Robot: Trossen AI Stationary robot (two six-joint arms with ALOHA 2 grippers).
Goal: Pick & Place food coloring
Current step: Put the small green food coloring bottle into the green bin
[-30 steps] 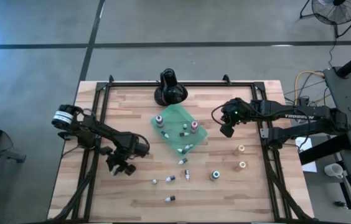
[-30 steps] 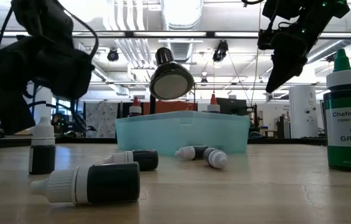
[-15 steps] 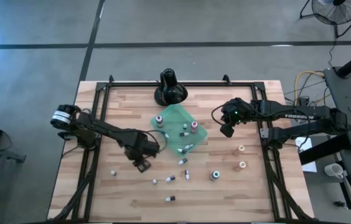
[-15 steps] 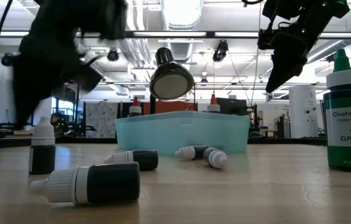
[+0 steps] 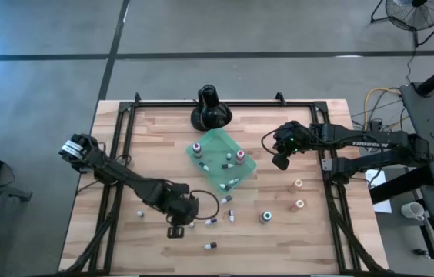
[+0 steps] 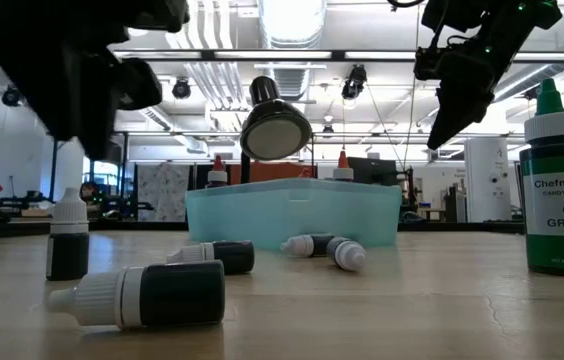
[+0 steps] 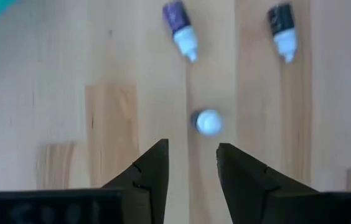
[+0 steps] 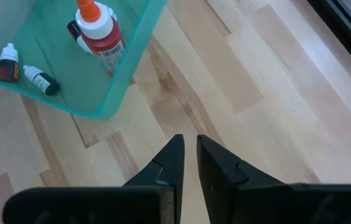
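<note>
Several small food coloring bottles lie or stand on the wooden table near its near edge. One bottle point(image 7: 208, 121) stands upright with its white cap up, and two more lie on their sides, one point(image 7: 180, 28) and another point(image 7: 283, 31). My left gripper point(image 5: 176, 228) point(image 7: 192, 146) hovers open just short of the upright bottle, pointing steeply down, nothing between its fingers. The teal tray point(image 5: 218, 146) holds more bottles, among them a red one point(image 8: 101, 34). My right gripper point(image 5: 280, 161) point(image 8: 190, 140) hangs shut to the right of the tray.
A black round-based stand point(image 5: 211, 109) sits at the far edge behind the tray. A green bottle point(image 5: 265, 217) and two orange ones point(image 5: 298, 185) point(image 5: 299, 205) stand at the right. One small bottle point(image 5: 139, 213) stands alone to the left of my left gripper.
My left gripper has risen and swung from the table's left part toward the right, then toward the near edge, rolling about its own axis on the way. It now hangs by the loose bottles. Its gap looks unchanged. No bottle has moved.
</note>
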